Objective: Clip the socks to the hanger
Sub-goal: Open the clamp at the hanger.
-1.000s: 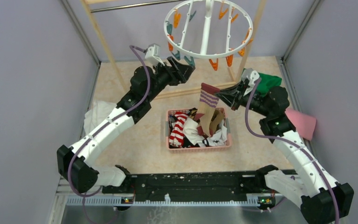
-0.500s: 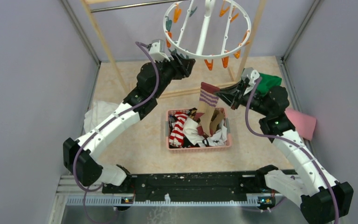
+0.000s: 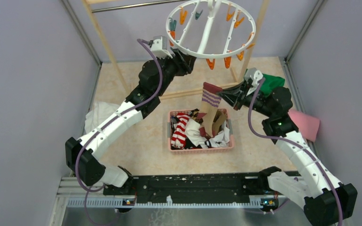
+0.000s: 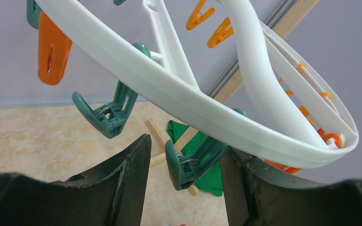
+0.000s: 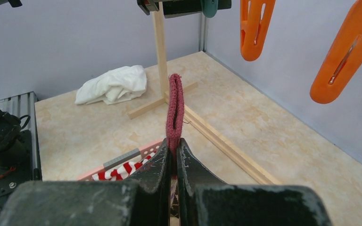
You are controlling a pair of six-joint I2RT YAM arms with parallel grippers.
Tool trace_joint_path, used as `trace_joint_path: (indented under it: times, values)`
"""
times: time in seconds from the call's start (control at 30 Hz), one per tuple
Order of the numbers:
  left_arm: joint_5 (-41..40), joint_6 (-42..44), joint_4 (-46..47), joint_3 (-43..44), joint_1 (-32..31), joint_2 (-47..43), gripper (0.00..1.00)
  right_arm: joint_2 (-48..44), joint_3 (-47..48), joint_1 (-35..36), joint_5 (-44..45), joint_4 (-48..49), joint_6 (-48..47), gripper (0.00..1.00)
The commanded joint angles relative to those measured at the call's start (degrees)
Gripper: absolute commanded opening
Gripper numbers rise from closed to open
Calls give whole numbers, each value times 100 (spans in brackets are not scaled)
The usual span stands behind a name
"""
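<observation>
A round white hanger (image 3: 210,29) hangs at the back of the table. In front of it, a pink basket (image 3: 200,149) holds socks (image 3: 184,129). The right gripper (image 5: 175,143), clamped shut, dangles a tan and maroon striped sock (image 3: 211,100) over the basket. The left gripper (image 4: 186,155), jaws partly open, straddles a teal peg (image 4: 193,162) under the hanger's rim without squeezing it

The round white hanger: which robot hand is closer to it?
Left. The left gripper sits just under the rim of the hanger, fingers either side of a teal peg. The right gripper is lower and off to the side, holding a striped sock above the basket.
</observation>
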Motion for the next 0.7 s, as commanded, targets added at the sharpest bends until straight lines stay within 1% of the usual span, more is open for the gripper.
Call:
trace_joint_path:
  times: [0.0, 0.23, 0.43, 0.67]
  values:
    - [91, 146, 469, 108, -26, -126, 60, 23, 183, 27, 45, 325, 44, 0]
    - [66, 286, 522, 37, -26, -192, 59, 43, 182, 29, 45, 343, 46, 0]
    - [122, 449, 587, -29, -26, -272, 60, 42, 182, 29, 62, 335, 39, 0]
    - [442, 819, 1134, -450, -26, -430, 62, 47, 186, 31, 71, 317, 30, 0]
